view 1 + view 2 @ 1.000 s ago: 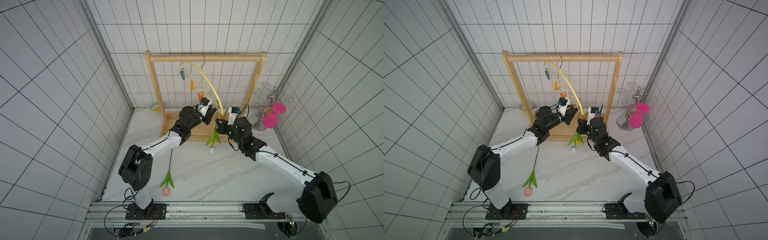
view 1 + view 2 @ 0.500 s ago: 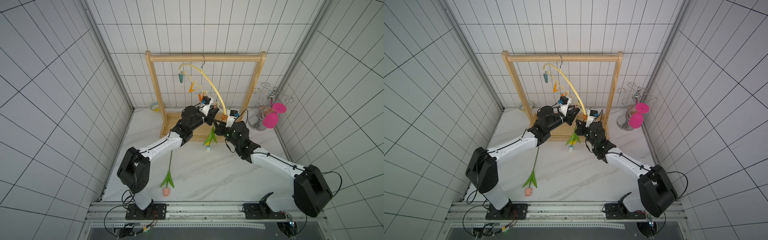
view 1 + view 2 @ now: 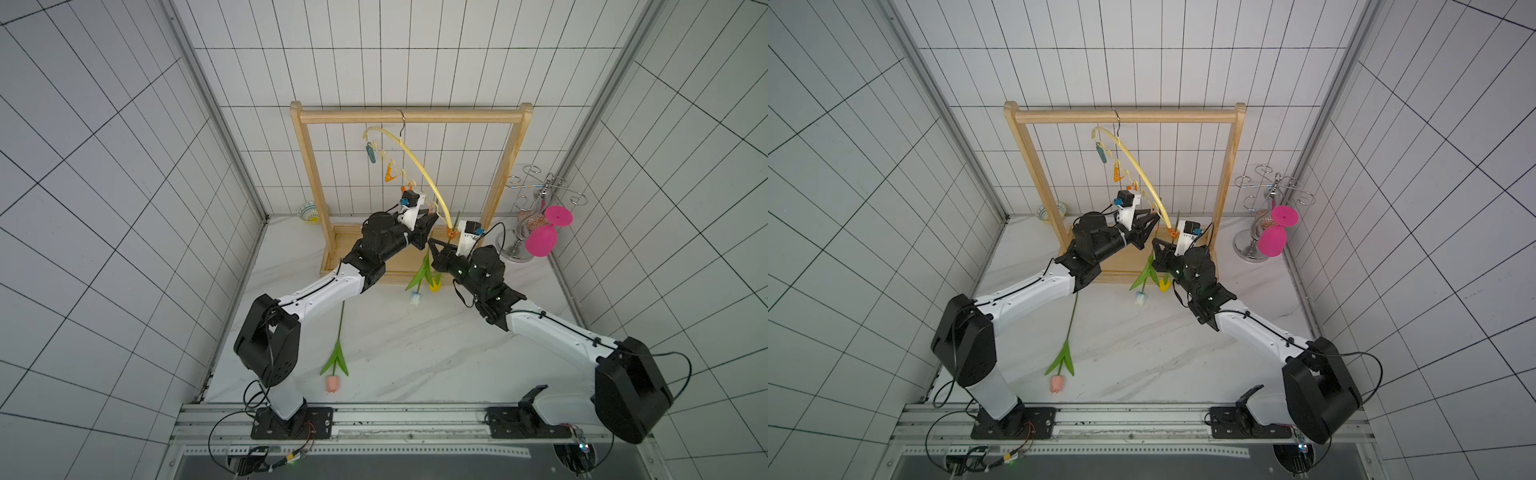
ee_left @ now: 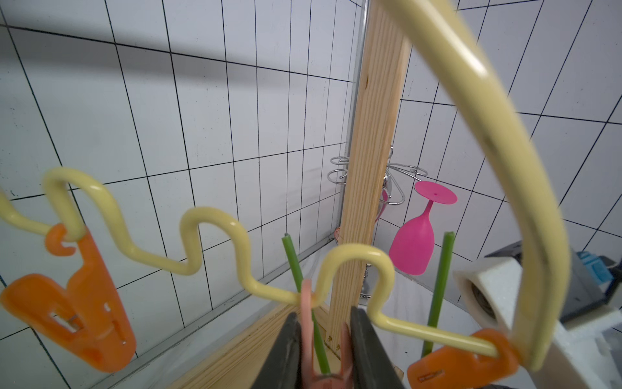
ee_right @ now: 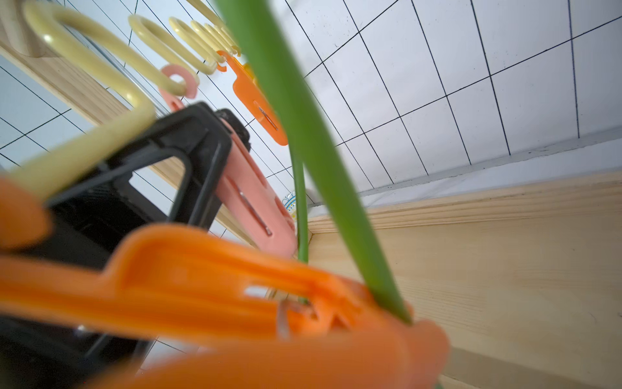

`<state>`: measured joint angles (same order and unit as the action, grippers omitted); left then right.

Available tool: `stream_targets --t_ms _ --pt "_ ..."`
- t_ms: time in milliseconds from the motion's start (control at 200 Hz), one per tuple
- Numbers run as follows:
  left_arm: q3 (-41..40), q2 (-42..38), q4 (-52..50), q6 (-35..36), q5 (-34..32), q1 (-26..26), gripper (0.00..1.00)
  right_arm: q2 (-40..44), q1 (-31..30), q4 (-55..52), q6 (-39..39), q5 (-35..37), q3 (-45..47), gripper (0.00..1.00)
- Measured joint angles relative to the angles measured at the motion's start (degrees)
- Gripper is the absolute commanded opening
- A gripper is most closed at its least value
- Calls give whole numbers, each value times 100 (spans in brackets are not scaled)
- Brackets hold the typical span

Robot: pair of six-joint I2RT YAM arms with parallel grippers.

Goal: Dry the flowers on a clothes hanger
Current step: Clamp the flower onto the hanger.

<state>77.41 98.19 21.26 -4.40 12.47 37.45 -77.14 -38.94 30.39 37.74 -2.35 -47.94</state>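
1. Hanger [image 3: 424,172]: hooked on the top bar of the rack [image 3: 457,116] and hanging steeply tilted. The end with the teal clip [image 3: 370,153] is high. The other end is low, between the two grippers.
2. Left gripper [image 4: 324,313]: clenched on the pink clip [image 4: 305,323], with one finger against each handle. A green stem passes up between the handles.
3. Right gripper [image 3: 434,245]: jaws closed, just under the hanger's low end and close beside the left gripper. Whether a stem is pinched cannot be told. Its wrist view shows the blurred end clip [image 5: 202,286] and a stem.
4. Pale tulip [image 3: 415,298]: hangs head down above the table [image 3: 415,353], with its stem running up toward the pink clip.
5. Yellow tulip [image 3: 434,284]: hangs head down just beside the pale one. Its stem is in the orange end clip, and the cut tip stands above the clip in the left wrist view.
6. Pink tulip [image 3: 336,357]: lies flat on the table with its head toward the base rail. Its stem runs under the left arm, well apart from the hanger.
7. Orange clip [image 3: 390,172]: hangs free on the hanger's wavy bar, below the teal one.
8. Surroundings: a goblet [image 3: 540,241] hangs inverted on a wire stand [image 3: 517,253] on the right arm's side of the rack. A bowl [image 3: 308,212] sits by the opposite post.
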Motion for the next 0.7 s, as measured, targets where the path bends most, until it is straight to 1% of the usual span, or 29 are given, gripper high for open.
stream_targets --t_ms 700 --pt "-350 0 767 -293 -20 0 25 -9 0 155 87 -153 0 0"
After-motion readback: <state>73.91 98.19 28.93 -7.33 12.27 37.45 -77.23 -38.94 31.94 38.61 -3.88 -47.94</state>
